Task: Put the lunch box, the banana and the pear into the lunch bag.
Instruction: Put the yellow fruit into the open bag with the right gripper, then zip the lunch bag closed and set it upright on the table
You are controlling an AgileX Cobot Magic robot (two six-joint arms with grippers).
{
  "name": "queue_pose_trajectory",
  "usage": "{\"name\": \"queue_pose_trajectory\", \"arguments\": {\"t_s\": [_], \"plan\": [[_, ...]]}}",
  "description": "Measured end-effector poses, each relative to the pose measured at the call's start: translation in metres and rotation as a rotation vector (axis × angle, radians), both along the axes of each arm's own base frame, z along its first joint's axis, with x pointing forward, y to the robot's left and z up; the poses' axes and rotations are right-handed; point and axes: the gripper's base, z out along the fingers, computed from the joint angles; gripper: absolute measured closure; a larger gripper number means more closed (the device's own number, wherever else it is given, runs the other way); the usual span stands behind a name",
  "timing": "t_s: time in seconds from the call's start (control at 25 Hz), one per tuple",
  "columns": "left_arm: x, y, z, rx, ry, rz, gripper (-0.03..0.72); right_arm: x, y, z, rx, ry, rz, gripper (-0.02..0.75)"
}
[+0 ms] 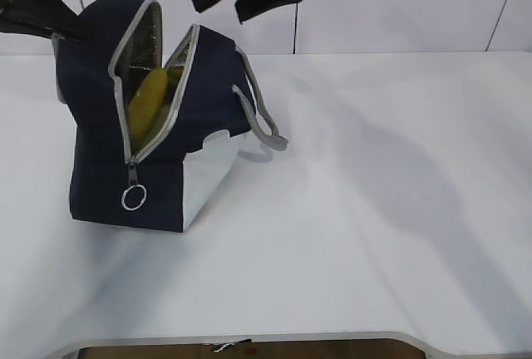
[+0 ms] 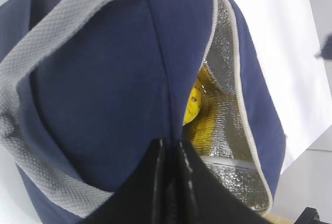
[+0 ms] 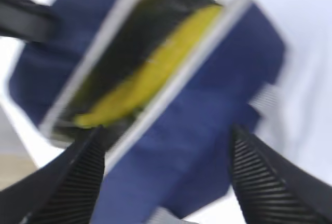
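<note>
The navy lunch bag (image 1: 100, 151) stands at the table's left with its zipper open. The banana (image 1: 148, 100) lies inside it, also seen in the right wrist view (image 3: 155, 71). The pear (image 2: 193, 102) shows inside against the silver lining. The lunch box is hidden. My left gripper (image 1: 73, 33) is at the bag's far left top edge, shut on the bag's navy fabric (image 2: 104, 89), with its jaws (image 2: 170, 143) pinched on a fold. My right gripper (image 1: 220, 10) hangs open and empty above the bag (image 3: 207, 110), its jaws (image 3: 167, 130) spread wide.
A grey webbing handle (image 1: 262, 118) droops off the bag's right side. A metal ring zipper pull (image 1: 133, 197) hangs on the bag's front. The white table (image 1: 374, 209) stretches to the right, with its front edge (image 1: 249, 338) near the bottom.
</note>
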Motion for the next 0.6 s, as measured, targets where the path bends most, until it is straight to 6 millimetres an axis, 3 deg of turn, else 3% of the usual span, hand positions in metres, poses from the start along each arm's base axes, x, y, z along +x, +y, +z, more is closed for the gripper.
{"name": "queue_pose_trajectory", "arguments": {"t_s": [0.16,0.4,0.6], "plan": [[0.0,0.0,0.0,0.0,0.0,0.0,0.673,0.004,-0.004,-0.008,-0.054,0.022,-0.049,0.15],[0.0,0.0,0.0,0.002,0.0,0.0,0.673,0.013,-0.001,-0.044,-0.081,0.116,-0.057,0.15],[0.0,0.0,0.0,0.003,0.0,0.0,0.673,0.018,0.002,-0.06,-0.08,0.154,-0.054,0.15]]}}
